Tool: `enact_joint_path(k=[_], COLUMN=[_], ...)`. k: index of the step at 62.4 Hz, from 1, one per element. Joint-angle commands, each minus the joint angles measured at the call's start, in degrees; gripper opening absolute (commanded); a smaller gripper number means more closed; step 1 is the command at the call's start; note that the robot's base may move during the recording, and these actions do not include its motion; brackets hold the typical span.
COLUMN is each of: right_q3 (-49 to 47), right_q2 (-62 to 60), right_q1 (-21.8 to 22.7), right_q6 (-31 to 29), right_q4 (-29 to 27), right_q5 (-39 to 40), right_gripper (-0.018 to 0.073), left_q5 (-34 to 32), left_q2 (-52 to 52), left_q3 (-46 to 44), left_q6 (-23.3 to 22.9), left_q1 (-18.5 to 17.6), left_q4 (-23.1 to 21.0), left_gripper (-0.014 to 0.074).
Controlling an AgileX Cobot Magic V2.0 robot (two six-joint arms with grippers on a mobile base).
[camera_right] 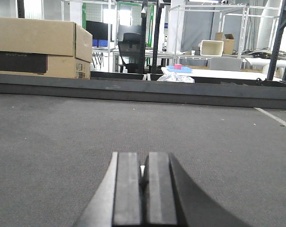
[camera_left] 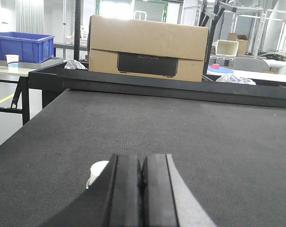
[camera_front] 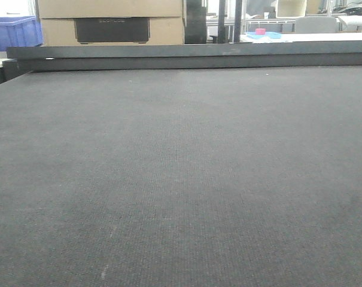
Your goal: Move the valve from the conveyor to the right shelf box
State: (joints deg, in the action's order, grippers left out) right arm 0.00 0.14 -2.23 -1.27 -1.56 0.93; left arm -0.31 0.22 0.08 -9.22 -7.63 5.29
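Left wrist-mounted view: the left gripper [camera_left: 142,189], pads pressed together, is hanging low over the conveyor [camera_left: 190,132], a small white object [camera_left: 98,171] peeking out just beside it; valve or not, unclear. Rightward, the right gripper [camera_right: 144,189] is likewise pressing its pads together.

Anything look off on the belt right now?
Nothing spilled or damaged on the belt, and no valve in view. One oddity: a small white thing peeks out beside the left gripper, mostly hidden; I cannot tell what it is.
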Motion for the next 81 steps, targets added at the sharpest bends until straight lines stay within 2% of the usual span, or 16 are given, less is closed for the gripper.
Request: enact_joint_path(k=[1,55,63,70,81], right_q3=[0.00,0.00,-0.13,-7.22,-24.66], right_q2=[-0.14,-0.14,-0.14,-0.14,6.74], right_q1=[0.32,0.32,0.32,0.32,0.32], right_q6=[0.03,0.03,0.03,0.03,0.03], right_q4=[0.37,0.37,0.37,0.37,0.37], right_q5=[1.28,2.78,3.13,-3.00,-20.58], right_gripper=[-0.0167,-0.0167,-0.0167,-0.0167,-0.0167], left_q5=[-1.02,-0.77,0.31,5.81,21.91], left_q2=[-0.22,-0.22,-0.22,-0.22,5.99], left_q3=[-0.08,-0.08,-0.47,-7.26,-22.90], left_q6=[0.00,0.00,0.00,0.00,0.00], left_q1=[-0.04,-0.04,-0.04,-0.04,-0.04], left_q4=[-0.21,0.22,-2.15,-2.48,-2.48], left_gripper=[-0.0111,-0.0111,-0.0111,-0.0111,-0.0111])
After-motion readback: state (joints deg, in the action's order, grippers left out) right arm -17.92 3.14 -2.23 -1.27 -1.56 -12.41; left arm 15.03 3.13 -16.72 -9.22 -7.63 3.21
